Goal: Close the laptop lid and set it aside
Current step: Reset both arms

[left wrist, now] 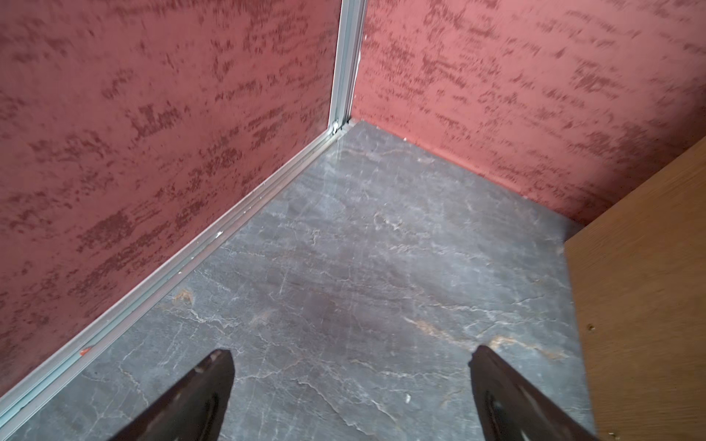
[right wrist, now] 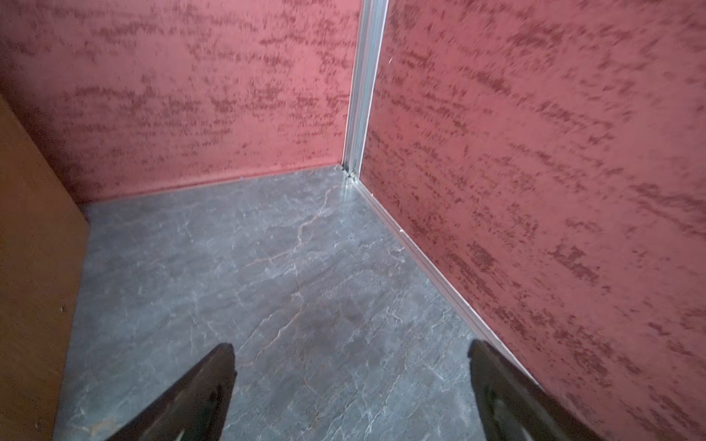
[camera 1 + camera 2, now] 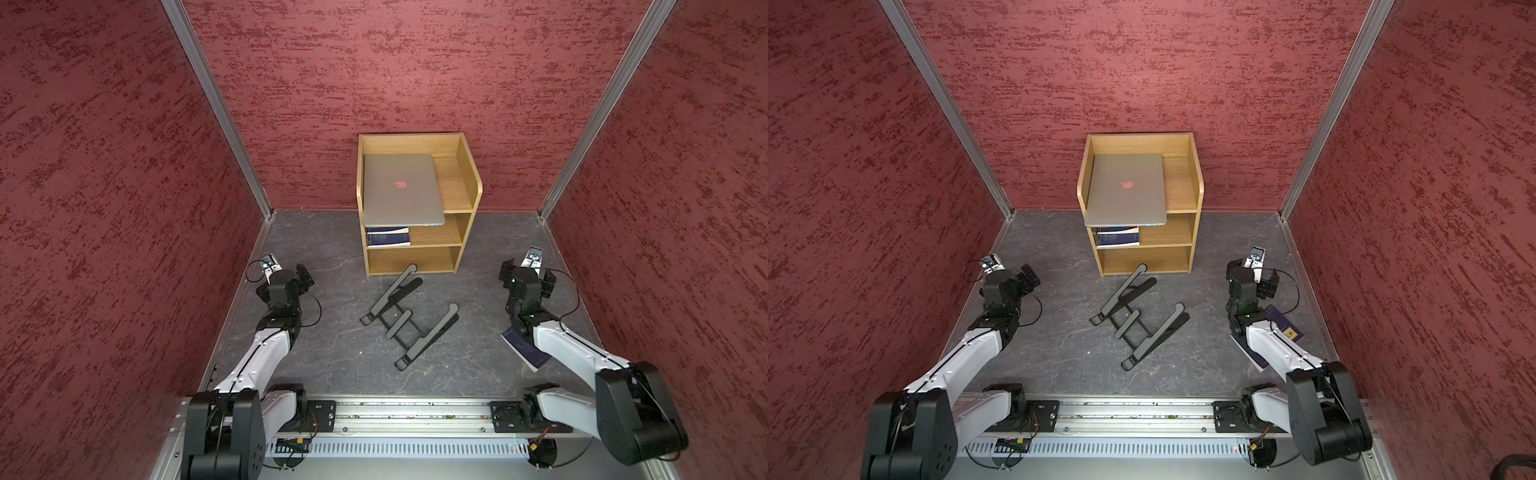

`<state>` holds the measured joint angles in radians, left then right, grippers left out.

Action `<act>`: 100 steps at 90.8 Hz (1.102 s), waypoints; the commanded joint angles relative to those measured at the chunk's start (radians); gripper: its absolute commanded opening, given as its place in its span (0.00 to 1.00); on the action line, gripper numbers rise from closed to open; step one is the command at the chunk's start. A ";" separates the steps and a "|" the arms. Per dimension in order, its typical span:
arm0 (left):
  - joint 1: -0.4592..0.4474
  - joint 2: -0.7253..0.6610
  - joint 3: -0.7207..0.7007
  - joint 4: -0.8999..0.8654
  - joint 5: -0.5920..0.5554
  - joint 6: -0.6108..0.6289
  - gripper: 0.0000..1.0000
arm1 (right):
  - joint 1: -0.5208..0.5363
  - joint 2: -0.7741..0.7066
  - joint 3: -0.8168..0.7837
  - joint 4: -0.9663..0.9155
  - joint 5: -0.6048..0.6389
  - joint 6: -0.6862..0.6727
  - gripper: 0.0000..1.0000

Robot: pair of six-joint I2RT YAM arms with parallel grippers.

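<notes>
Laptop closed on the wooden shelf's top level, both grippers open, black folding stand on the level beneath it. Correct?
No. The black folding stand lies on the table in front of the wooden shelf, as both top views show. The rest holds: the laptop is closed on the top level; the left gripper and right gripper are open.

The grey marbled surface (image 3: 478,370) in front of me carries a wooden shelf unit (image 3: 467,187) at the middle of its far edge. A black folding stand (image 3: 409,318) lies flat near the surface's middle, one end just beside the unit's foot. A dark blue book (image 3: 1283,326) lies near the right edge, partly under my right arm (image 3: 573,349). On the unit's top tier, toward its left side, rests the laptop (image 3: 399,199), the laptop lid (image 3: 401,166) down and its front edge overhanging. A second blue book (image 3: 386,239) lies on the middle shelf.
</notes>
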<state>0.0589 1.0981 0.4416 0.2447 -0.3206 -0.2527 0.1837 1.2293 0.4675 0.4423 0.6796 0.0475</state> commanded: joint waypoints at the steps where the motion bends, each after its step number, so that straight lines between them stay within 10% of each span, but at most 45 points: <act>1: 0.022 0.047 -0.046 0.165 0.091 0.055 1.00 | -0.018 0.045 -0.048 0.198 -0.124 -0.012 0.98; 22: 0.059 0.169 -0.082 0.344 0.171 0.088 1.00 | -0.024 0.217 -0.131 0.519 -0.148 -0.058 0.98; 44: 0.052 0.322 -0.068 0.571 0.343 0.159 1.00 | -0.035 0.255 -0.073 0.431 -0.279 -0.082 0.99; 100: -0.049 0.437 -0.076 0.681 0.235 0.243 1.00 | -0.132 0.317 -0.085 0.474 -0.528 -0.048 0.99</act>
<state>0.0147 1.5352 0.3702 0.8848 -0.0708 -0.0277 0.0647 1.5467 0.3725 0.8860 0.2054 -0.0082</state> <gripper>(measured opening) 0.996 0.984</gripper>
